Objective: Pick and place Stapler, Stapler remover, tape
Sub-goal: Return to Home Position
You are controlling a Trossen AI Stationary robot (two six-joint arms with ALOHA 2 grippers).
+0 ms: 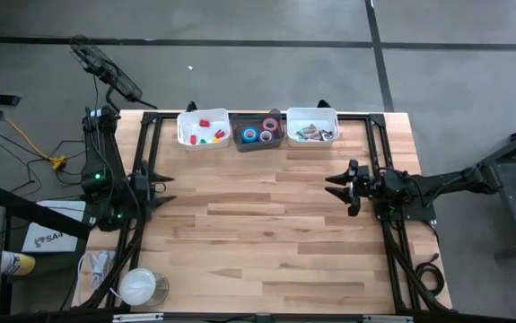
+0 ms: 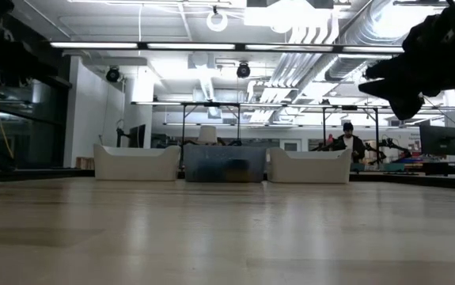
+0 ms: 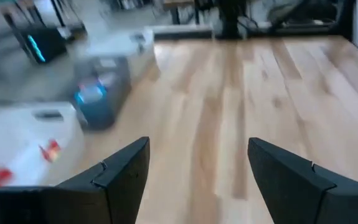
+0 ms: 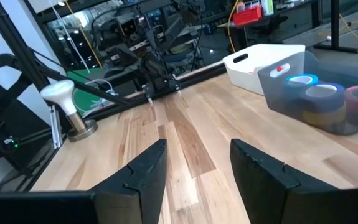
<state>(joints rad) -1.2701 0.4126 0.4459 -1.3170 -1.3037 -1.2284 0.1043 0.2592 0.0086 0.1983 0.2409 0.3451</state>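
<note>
Tape (image 1: 250, 135) in 1 grey bin (image 1: 258, 149), 2 white bins (image 1: 183, 133) (image 1: 335, 126) flanking, left pincer (image 1: 168, 187) and right pincer (image 1: 331, 186) spread, empty

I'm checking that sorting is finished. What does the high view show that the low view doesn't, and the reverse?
Only the high view shows the bins' contents: red, yellow and green staplers in the left white bin, tape rolls in the grey bin, staple removers in the right white bin; it best shows the left gripper, open, at the table's left side. Only the low view shows a person seated in the room behind. Both show the three bins and the right gripper, open, above the table.
</note>
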